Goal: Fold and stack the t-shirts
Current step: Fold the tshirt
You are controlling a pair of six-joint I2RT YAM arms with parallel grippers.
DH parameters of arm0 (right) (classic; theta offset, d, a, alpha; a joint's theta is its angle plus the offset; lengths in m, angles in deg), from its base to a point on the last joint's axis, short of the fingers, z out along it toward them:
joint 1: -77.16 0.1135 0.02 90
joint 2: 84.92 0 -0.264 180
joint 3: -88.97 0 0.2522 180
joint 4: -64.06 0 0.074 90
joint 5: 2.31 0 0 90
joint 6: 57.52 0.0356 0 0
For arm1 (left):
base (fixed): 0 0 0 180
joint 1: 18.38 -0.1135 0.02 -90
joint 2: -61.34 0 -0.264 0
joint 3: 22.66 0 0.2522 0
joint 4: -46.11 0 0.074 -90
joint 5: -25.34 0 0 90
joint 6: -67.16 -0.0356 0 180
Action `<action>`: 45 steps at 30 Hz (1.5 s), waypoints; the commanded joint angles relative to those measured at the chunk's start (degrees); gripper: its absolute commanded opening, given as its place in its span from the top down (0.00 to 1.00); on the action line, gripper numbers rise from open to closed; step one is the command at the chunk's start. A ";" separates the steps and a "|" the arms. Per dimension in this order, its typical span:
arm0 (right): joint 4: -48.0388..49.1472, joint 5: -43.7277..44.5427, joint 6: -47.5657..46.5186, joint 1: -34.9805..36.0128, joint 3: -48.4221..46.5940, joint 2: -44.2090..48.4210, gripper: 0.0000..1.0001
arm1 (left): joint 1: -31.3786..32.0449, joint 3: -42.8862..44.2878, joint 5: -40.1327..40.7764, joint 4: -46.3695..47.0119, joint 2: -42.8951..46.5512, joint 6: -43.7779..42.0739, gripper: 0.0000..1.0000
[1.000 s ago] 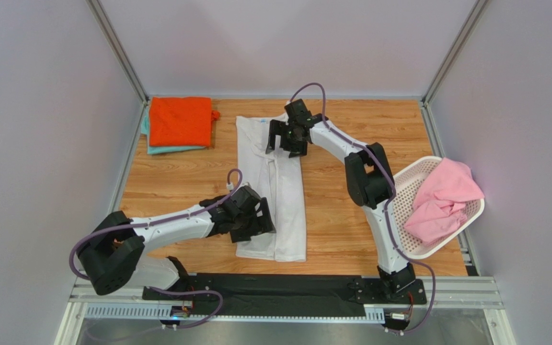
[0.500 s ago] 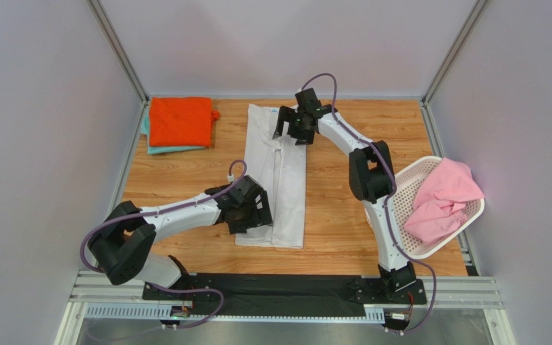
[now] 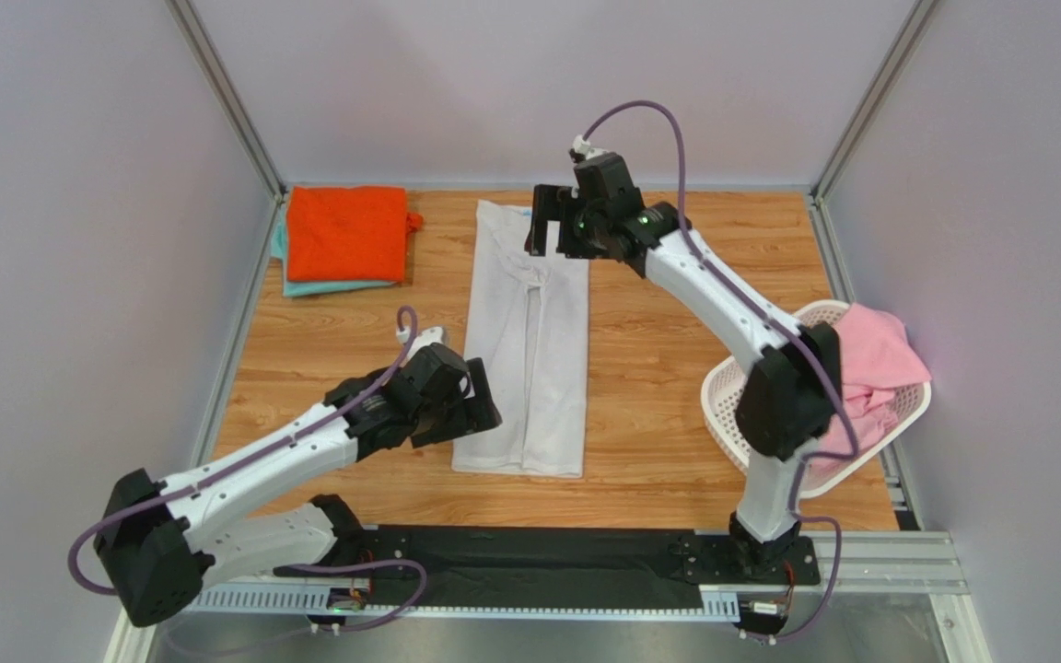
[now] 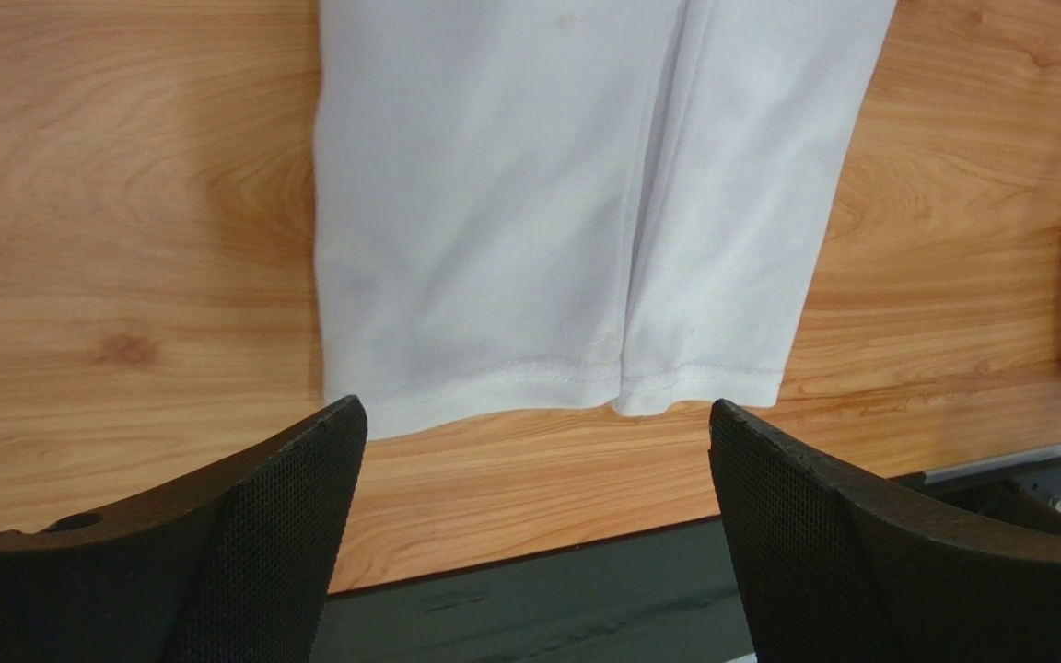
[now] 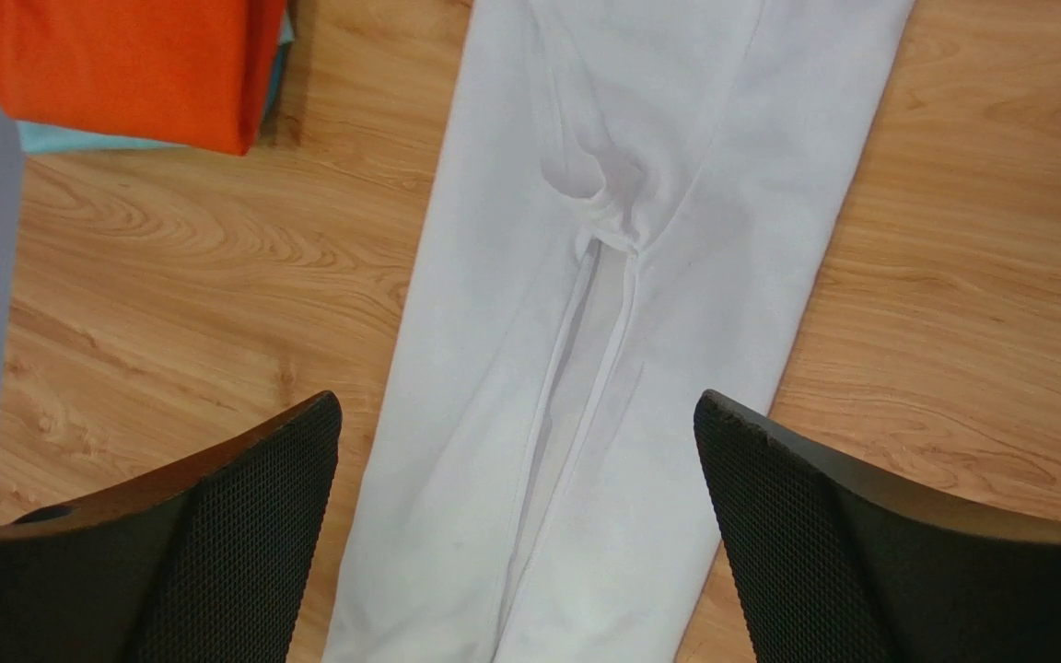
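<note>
Top external view: on the tabletop (image 3: 661,373) the white t-shirt (image 3: 529,346) lies mid-table as a long folded strip, the left pincer (image 3: 484,401) and right pincer (image 3: 545,238) gaping empty by its ends; next, likely, a crosswise fold.

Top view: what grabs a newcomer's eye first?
The white t-shirt, folded into a long strip down the middle of the table, with the open left gripper by its near end and the open right gripper over its far end. Far left, the orange t-shirt lies on a teal one; at right, the pink t-shirt sits in the basket.
</note>
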 commanded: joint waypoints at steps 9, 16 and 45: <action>16.35 14.55 2.65 14.81 48.90 47.66 0.00 | 0.02 -6.34 14.14 -17.53 17.87 2.85 0.00; 13.91 4.09 4.40 19.82 63.42 56.30 0.00 | 0.02 -7.57 12.92 -15.42 19.81 -0.23 0.00; 15.13 6.72 11.08 31.44 68.35 33.72 0.13 | 0.02 -19.26 -5.11 9.54 7.52 -1.90 0.44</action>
